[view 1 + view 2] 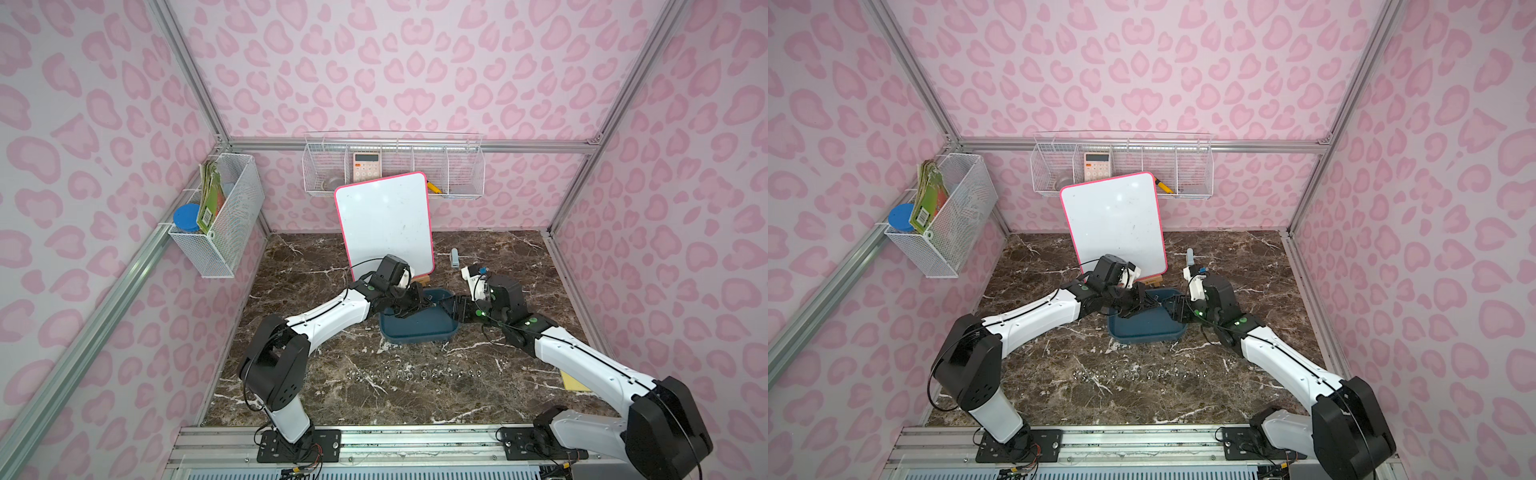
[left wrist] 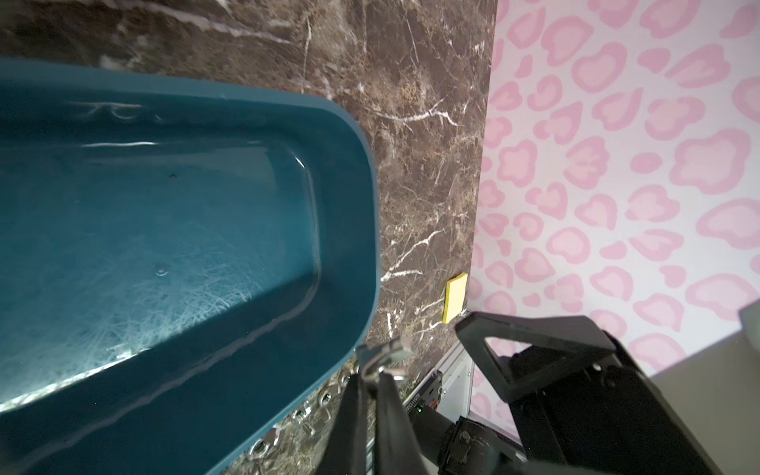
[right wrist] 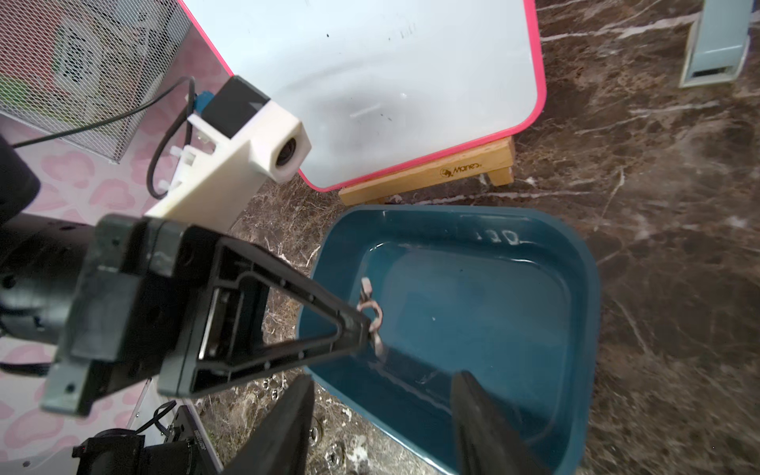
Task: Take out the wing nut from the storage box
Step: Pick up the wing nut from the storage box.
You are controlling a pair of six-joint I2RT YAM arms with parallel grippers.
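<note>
- Left gripper point(image 2: 372, 382): jaws clenched on the wing nut point(image 2: 384, 357). The pinch is right at the fingertips, and most of the nut sticks out past the pads.
- Right gripper point(image 3: 384, 376): jaws apart with nothing between them. It points at the nut from the opposite side, just short of it.
- The nut hangs in the air over the far half of the storage box point(image 3: 590, 312). It looks clear of the floor. Can't tell if it's above rim height.
- Handling, my read: small, light, rigid metal with a smooth finish, so it's likely to slip or swivel in a tip pinch.
- A better hold would be flat across a wing or across the hub, deeper on the pads.
- Nothing fragile. A drop likely just puts it back in the box or on the marble table point(image 1: 415, 403).
- Hard to see: the exact contact patch is hidden by the left fingers.
- In both top views the nut is lost between the two grippers.
- The right fingers are blurred in the right wrist view.
- Row of small metal fasteners point(image 1: 409, 375) on the table in front of the box: too small to name from above.
</note>
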